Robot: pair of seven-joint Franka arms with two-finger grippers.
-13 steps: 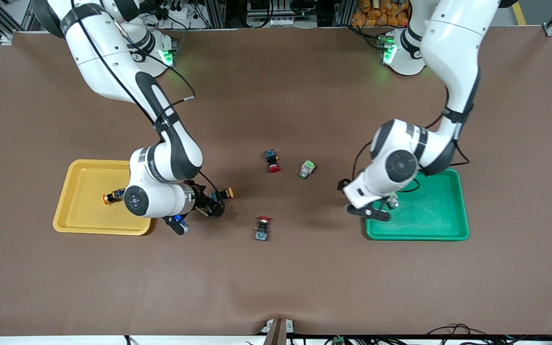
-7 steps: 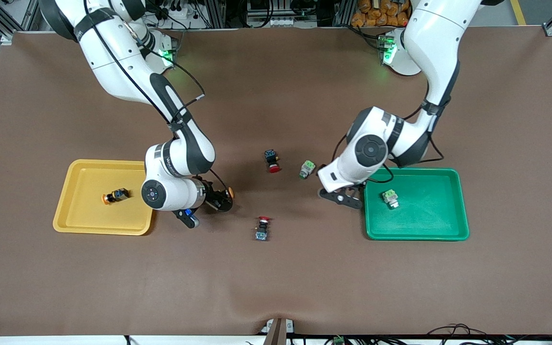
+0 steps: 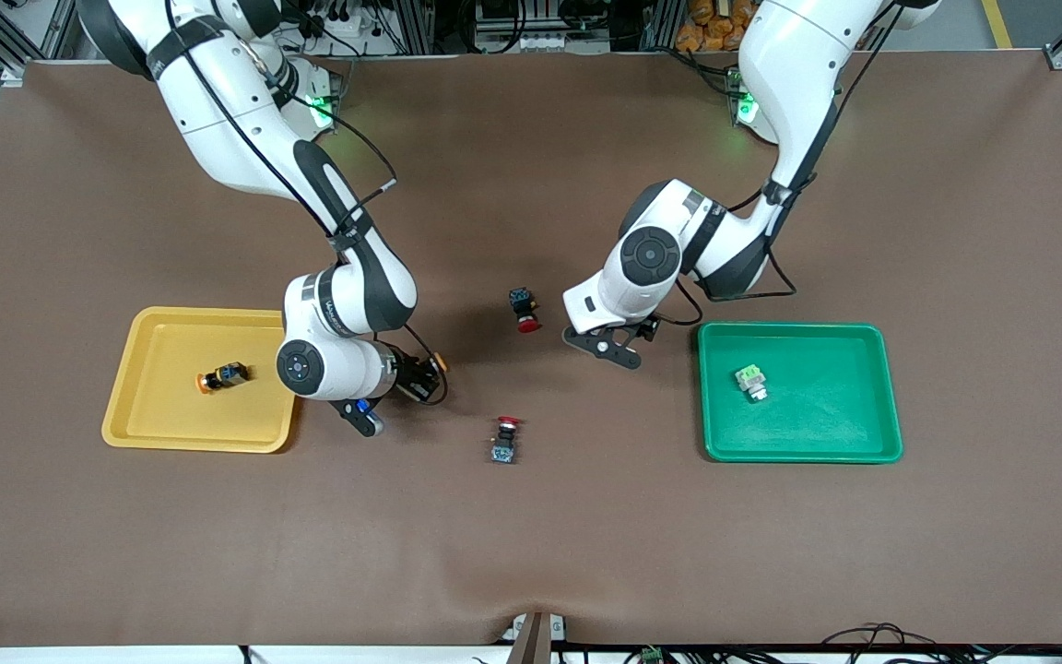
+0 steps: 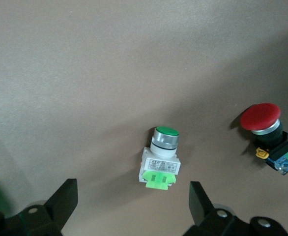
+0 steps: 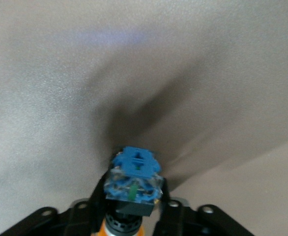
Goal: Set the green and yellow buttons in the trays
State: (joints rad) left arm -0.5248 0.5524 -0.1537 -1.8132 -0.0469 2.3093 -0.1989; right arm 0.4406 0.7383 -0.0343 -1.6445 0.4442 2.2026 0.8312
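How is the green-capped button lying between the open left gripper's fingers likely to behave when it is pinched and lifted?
The green-capped button looks rigid, with a round collar and blocky base, so it probably won't flex. It lies on its side, so a nudge might roll the round end. The left gripper spans it widely; small and plastic-looking, it is likely light.

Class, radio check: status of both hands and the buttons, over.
Right hand shut on yellow button beside yellow tray. Left hand open over loose green button. Red button close beside it.
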